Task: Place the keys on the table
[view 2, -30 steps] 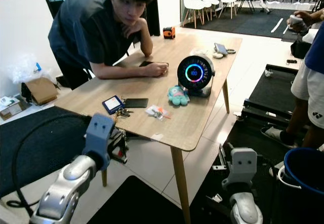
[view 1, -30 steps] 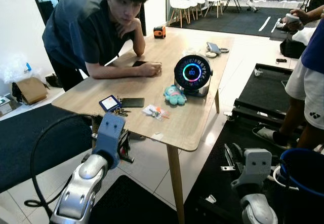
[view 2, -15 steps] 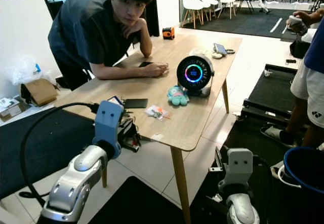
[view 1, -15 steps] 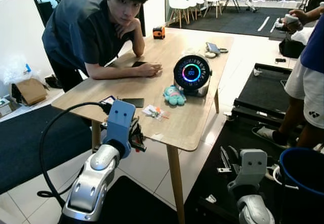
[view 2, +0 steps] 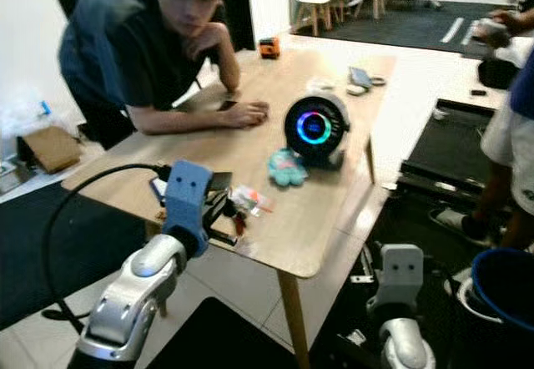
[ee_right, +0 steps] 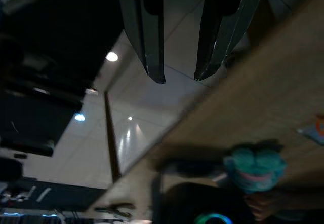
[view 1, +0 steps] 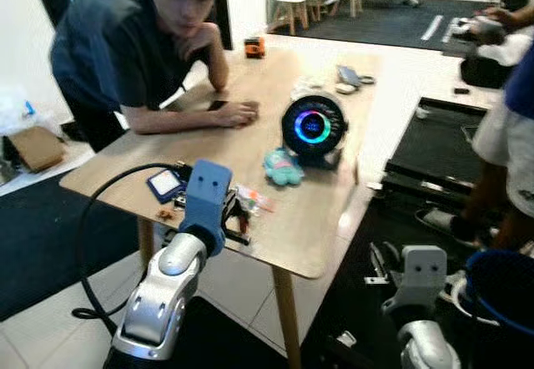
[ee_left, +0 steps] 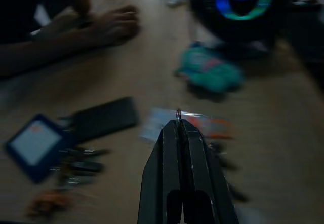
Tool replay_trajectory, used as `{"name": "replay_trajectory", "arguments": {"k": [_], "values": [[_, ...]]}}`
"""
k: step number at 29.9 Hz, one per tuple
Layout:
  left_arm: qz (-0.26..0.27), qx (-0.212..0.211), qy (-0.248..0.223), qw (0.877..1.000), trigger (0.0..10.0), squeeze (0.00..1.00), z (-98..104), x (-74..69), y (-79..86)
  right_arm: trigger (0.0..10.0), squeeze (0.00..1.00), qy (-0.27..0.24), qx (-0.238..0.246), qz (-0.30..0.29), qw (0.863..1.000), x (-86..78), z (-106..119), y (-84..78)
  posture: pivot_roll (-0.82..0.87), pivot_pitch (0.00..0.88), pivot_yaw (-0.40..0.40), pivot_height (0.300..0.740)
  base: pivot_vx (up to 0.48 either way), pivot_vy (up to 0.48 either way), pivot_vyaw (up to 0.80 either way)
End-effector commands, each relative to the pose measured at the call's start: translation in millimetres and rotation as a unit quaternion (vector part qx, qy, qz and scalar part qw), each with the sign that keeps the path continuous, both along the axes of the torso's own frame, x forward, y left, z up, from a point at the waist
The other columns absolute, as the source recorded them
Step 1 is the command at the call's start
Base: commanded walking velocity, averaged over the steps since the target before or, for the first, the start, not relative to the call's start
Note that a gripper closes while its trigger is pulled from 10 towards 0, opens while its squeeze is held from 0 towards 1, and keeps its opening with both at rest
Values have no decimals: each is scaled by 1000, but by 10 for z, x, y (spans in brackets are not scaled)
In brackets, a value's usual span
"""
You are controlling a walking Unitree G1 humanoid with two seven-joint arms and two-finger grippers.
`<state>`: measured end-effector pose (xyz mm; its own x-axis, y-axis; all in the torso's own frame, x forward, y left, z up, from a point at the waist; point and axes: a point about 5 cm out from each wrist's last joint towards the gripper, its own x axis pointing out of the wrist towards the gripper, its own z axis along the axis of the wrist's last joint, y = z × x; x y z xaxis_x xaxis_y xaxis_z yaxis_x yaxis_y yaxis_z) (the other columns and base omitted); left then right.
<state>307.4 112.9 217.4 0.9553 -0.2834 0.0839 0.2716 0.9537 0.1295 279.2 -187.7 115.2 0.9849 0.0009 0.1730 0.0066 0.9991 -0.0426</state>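
Keys (view 2: 238,220), dark with a red bit among them, seem to hang from the tip of the left hand (ee_left: 178,122). Its two black fingers are pressed together, and a small ring is pinched at their very end, though blur leaves the bunch itself unclear. The hand is over the near left part of the desk (view 1: 317,219), just inside the near edge, with its fingers pointing far across the wood. So the spot for the keys lies ahead of the hand rather than off to a side. Just beyond the fingertips lies a small clear packet (ee_left: 202,125). To the left lie a dark phone (ee_left: 104,118) and a blue tag (ee_left: 34,142) with another bunch beside it. The bare wood between these looks like the drop spot. The right hand (ee_right: 179,74) hangs low off the right side of the desk, fingers apart and well away, so this is the left arm's job.
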Motion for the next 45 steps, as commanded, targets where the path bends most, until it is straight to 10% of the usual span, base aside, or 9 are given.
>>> {"name": "replay_trajectory", "arguments": {"k": [1,20,45], "values": [[4,0,-1,1000,10000,0,19,-10,18,10000,0,7,0,7,1000,-23,-24,36,22,96,104,740,401,0,0],[-55,-59,5,997,10000,0,168,-83,-93,10000,0,13,1,6,1000,-37,-50,46,26,100,110,740,111,0,0],[-111,-31,-6,993,10000,0,249,-110,-700,10000,0,23,5,7,1000,-71,-113,94,18,118,119,740,0,0,0]]}}
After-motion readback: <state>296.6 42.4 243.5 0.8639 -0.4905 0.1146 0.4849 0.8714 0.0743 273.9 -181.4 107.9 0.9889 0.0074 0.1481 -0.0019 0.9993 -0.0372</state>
